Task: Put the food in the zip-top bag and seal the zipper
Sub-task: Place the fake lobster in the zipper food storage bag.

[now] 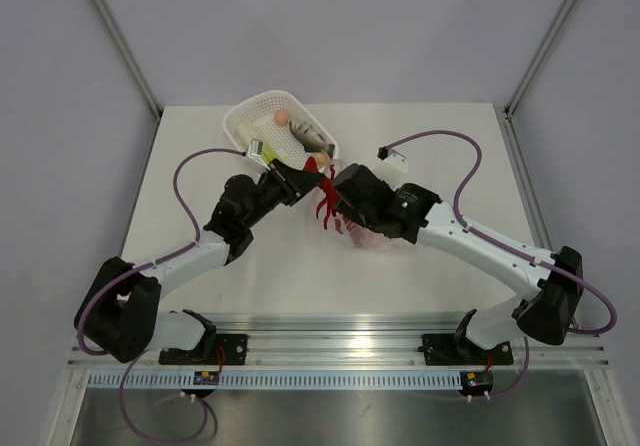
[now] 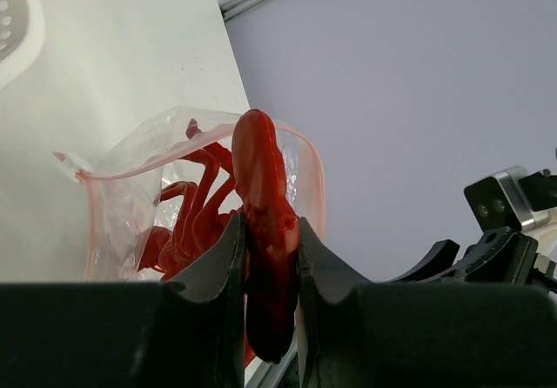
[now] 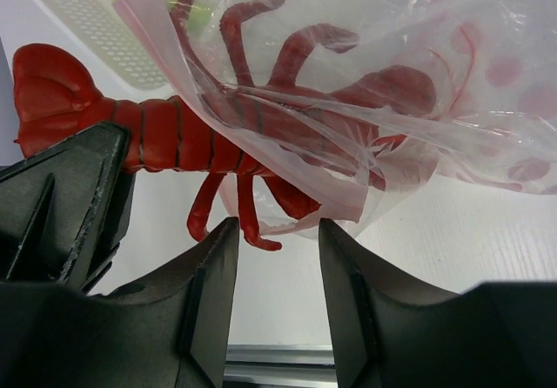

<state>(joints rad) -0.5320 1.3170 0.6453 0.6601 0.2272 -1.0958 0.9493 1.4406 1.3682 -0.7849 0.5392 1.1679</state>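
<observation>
My left gripper (image 1: 305,177) is shut on the tail of the red lobster (image 1: 325,204) and holds it with its head and legs inside the mouth of the clear zip-top bag (image 1: 368,232). In the left wrist view the lobster (image 2: 261,188) sits between the jaws, and the pink zipper strip (image 2: 174,158) runs round the open bag mouth. My right gripper (image 3: 277,236) is open just below the bag's edge (image 3: 348,192), with nothing between its fingers. The lobster (image 3: 174,136) lies partly under the plastic. A grey fish (image 1: 311,134) and a peach piece (image 1: 283,117) lie in the basket.
The white perforated basket (image 1: 243,116) stands at the back, just behind both grippers, and its wall shows in the right wrist view (image 3: 78,23). Green leaves (image 1: 256,150) lie in it. A small black and white cable plug (image 1: 390,155) sits on my right arm.
</observation>
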